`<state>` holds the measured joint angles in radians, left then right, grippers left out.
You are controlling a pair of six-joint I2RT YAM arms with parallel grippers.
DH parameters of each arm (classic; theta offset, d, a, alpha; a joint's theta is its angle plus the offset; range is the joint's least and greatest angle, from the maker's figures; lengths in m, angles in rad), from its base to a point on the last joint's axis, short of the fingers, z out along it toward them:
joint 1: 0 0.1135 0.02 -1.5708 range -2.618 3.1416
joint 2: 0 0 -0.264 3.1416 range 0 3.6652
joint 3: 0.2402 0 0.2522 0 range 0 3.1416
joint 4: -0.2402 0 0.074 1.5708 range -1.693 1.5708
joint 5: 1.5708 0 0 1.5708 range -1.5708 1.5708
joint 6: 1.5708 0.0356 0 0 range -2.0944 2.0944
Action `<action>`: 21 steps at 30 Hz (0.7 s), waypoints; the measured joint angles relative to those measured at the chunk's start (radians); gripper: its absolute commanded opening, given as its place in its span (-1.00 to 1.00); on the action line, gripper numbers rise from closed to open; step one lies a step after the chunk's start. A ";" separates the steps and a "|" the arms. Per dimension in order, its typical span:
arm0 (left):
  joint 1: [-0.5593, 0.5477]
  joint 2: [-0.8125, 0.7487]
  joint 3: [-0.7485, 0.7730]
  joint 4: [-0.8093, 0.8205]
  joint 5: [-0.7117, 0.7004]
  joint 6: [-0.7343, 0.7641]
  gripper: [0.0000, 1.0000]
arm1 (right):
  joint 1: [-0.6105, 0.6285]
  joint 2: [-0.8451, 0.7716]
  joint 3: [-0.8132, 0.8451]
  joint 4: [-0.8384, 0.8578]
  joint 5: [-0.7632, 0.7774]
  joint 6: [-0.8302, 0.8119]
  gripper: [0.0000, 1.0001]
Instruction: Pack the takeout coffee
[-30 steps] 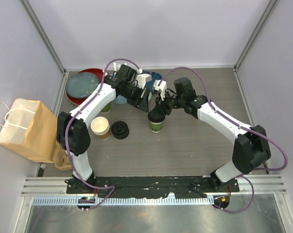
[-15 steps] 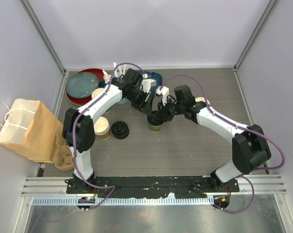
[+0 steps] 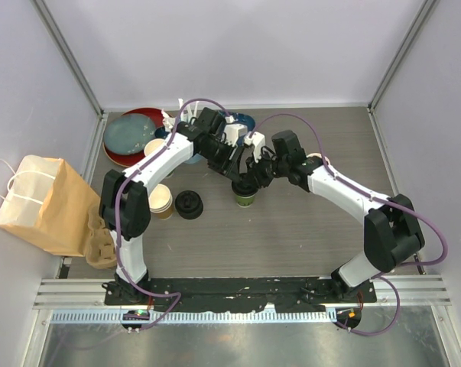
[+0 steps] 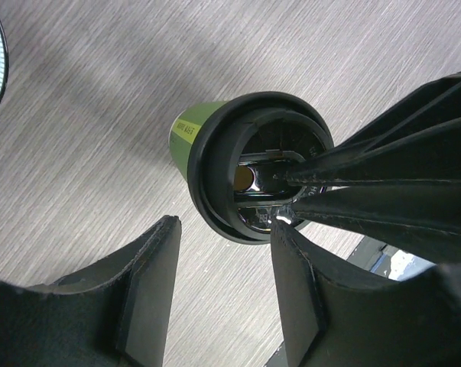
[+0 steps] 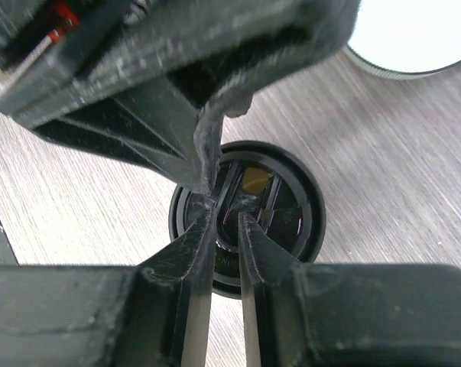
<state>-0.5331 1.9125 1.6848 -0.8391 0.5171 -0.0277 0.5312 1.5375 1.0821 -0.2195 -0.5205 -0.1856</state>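
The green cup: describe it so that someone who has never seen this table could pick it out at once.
On the grey table, near the middle and just right of the stack of black lids, the green cup stands upright. Unlike the open pale cup left of the lids, it has green walls and a black lid on top.

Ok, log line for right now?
green cup: upright, black lid on | left gripper: open, by cup | right gripper: jaws narrow, tips at lid
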 measured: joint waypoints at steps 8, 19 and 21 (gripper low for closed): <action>-0.002 0.005 0.023 0.031 0.000 -0.012 0.03 | 0.006 -0.050 0.076 -0.033 0.071 0.092 -0.81; -0.019 0.029 0.029 0.055 0.000 -0.019 -0.19 | 0.056 -0.230 -0.122 0.119 0.146 0.195 -0.98; -0.021 0.034 0.029 0.058 -0.001 -0.019 -0.27 | 0.053 -0.207 -0.212 0.176 0.150 0.216 -0.98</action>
<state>-0.5545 1.9461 1.7138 -0.7807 0.5163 -0.0463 0.5838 1.3304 0.8696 -0.0433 -0.3710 0.0307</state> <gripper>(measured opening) 0.412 0.028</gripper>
